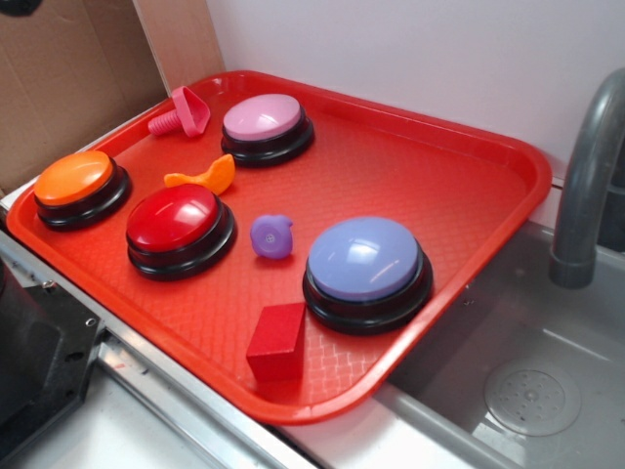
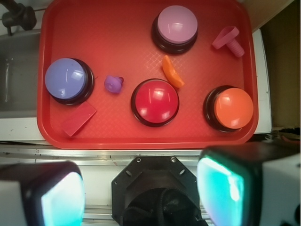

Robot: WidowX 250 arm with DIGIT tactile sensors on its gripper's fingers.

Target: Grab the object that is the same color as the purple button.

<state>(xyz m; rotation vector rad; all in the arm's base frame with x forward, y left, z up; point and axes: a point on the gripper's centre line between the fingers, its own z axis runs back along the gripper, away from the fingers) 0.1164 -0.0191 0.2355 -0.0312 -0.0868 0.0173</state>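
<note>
The small purple toy with a knob lies on the red tray, between the red button and the large purple button. In the wrist view the toy sits just right of the purple button. My gripper is high above the tray's near edge, over the robot base. Its two fingers stand wide apart with nothing between them. The gripper does not show in the exterior view.
On the tray are a red button, an orange button, a pink-domed button, an orange curved toy, a pink bolt-like toy and a red block. A grey sink and faucet lie to the right.
</note>
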